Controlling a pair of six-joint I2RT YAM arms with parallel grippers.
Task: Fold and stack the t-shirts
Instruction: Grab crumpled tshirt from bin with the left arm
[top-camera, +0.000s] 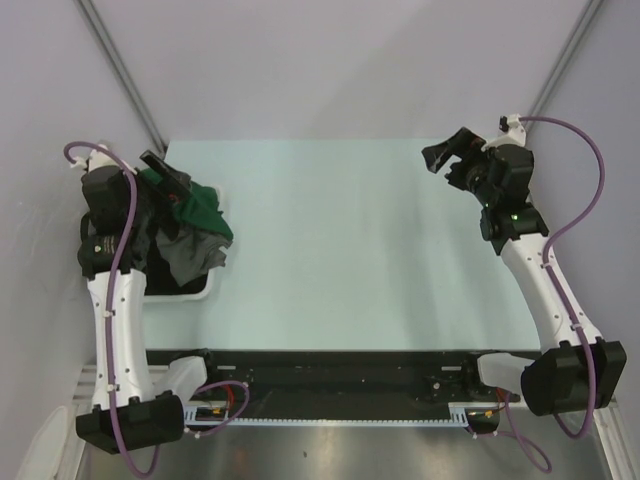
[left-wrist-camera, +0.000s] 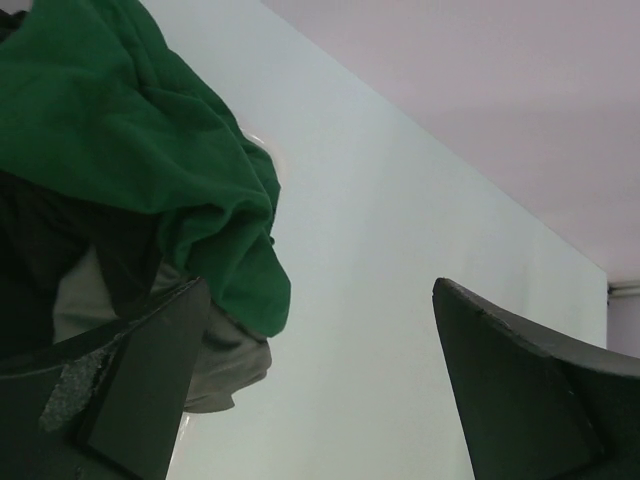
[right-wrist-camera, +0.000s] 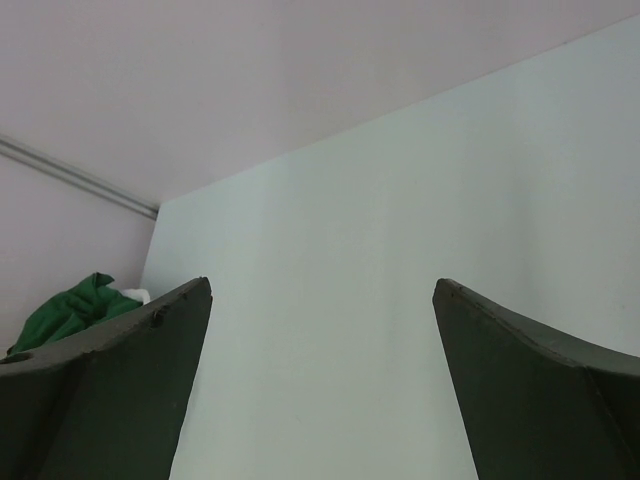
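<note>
Holds left fingers (top-camera: 168, 175) and right fingers (top-camera: 447, 157) spread wide, empty, green t-shirt (top-camera: 205, 210) just beside the left, well apart from the right.

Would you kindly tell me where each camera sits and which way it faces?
Top external: above and behind the arm bases, looking down on the table; both arms show whole, left gripper over the heaped t-shirts, right gripper far right.
Left wrist: on the left arm, facing along the table towards the wall; its open jaws show, green t-shirt close at left.
Right wrist: on the right arm, facing across the table towards its far left corner; its open jaws show.
Shared: all three show the green t-shirt.
</note>
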